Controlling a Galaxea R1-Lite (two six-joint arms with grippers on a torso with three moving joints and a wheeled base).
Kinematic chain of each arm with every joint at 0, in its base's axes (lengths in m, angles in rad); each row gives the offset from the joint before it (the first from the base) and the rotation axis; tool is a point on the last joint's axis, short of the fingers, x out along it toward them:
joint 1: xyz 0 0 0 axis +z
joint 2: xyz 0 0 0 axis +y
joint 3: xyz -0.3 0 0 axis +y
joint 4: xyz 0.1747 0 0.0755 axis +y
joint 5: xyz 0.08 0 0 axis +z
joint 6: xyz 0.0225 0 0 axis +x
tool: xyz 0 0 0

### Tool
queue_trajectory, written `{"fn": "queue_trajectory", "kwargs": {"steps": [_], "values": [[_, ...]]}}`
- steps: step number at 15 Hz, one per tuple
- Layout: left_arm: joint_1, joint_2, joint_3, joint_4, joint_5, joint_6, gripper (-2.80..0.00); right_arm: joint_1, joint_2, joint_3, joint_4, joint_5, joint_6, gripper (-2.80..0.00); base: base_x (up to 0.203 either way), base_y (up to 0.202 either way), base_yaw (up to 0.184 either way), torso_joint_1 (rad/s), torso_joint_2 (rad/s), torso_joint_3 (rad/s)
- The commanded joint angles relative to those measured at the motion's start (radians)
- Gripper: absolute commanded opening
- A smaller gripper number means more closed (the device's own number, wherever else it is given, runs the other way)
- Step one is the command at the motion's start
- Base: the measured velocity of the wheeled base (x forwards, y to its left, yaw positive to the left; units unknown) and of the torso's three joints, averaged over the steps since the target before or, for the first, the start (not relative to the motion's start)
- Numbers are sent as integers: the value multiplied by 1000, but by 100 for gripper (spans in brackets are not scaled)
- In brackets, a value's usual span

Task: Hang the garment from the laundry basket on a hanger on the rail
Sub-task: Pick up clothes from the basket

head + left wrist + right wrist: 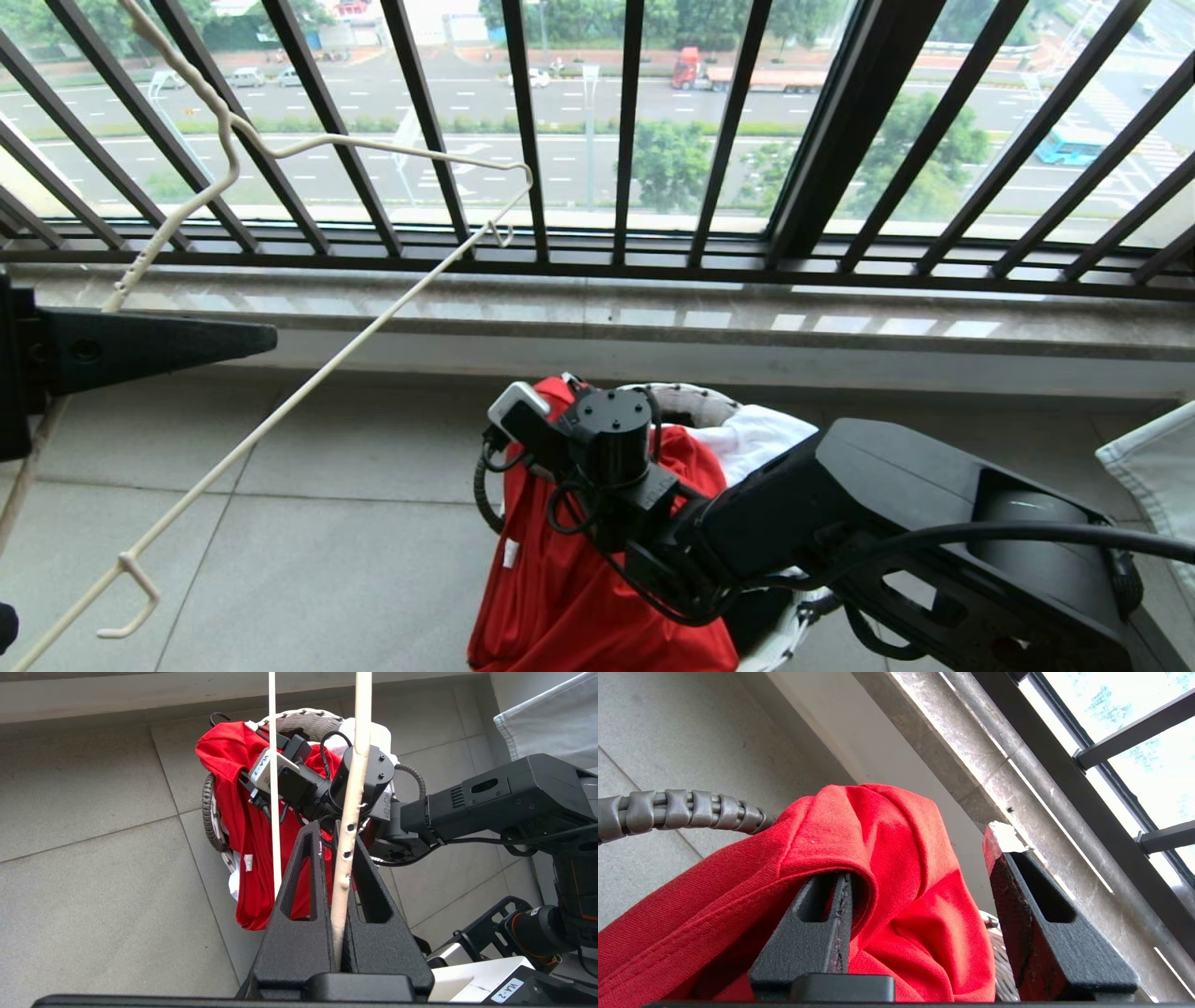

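Observation:
The red garment [579,579] spills over the near side of the white woven laundry basket [686,401] on the tiled floor. My right gripper [920,858] points level over the basket with its jaws apart. A bunch of the red garment [896,858] lies between them, and a fold drapes over one finger [822,933]. At the far left my left gripper [327,828] is shut on a rod of the cream wire hanger [352,788]. The hanger [308,383] slants up across the window bars. The rail is out of view.
A white T-shirt [756,434] lies in the basket behind the red one. The basket's dark ribbed handle [682,809] loops beside the cloth. A stone sill [653,317] and the black balcony railing [625,140] close off the far side. Pale cloth [1153,467] hangs at the right edge.

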Motion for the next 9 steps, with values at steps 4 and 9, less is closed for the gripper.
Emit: {"fn": "queue_trajectory", "kwargs": {"steps": [4,9], "values": [[0,-4,-2,4,-7,-2,-280,-2,-23,2,-7,0,4,-280,0,0,0,0,0,0],[-3,12,-5,48,-47,1,-280,-38,-103,1,30,2,75,-280,0,0,0,0,0,0]]}}
